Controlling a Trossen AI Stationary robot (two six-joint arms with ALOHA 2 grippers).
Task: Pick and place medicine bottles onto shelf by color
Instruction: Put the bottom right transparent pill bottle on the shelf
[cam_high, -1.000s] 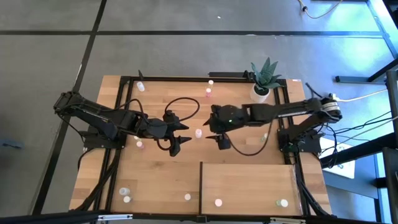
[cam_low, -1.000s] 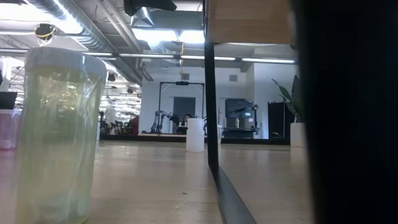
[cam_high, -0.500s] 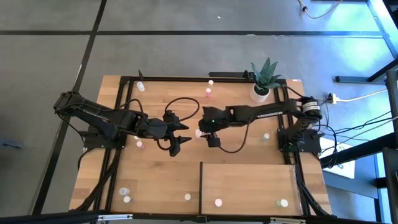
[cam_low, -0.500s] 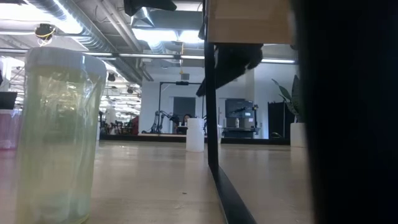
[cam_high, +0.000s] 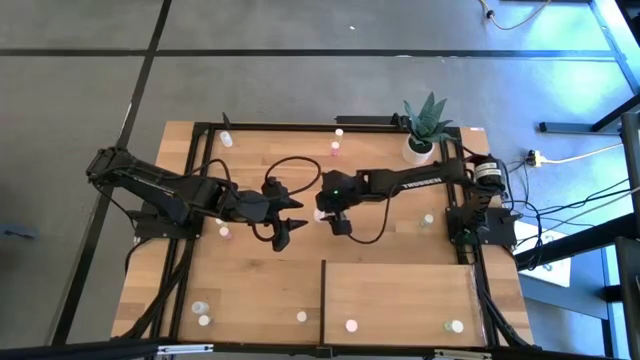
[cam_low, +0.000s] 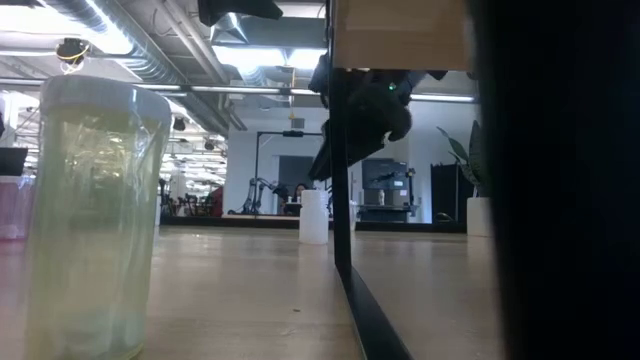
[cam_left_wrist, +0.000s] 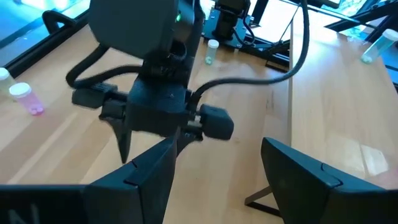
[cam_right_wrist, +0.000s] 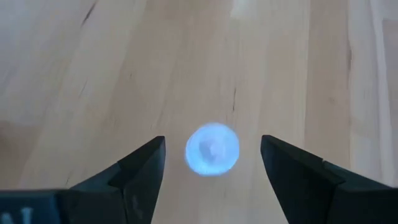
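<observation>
Above a mid-table bottle (cam_right_wrist: 212, 149) hangs the right gripper (cam_high: 330, 216) — spread wide; left gripper (cam_high: 291, 226) nearby, open too.

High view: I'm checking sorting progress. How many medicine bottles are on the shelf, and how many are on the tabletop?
Medicine bottles on the shelf: 2
Medicine bottles on the tabletop: 9, as far as they can be made out
Total: 11
</observation>
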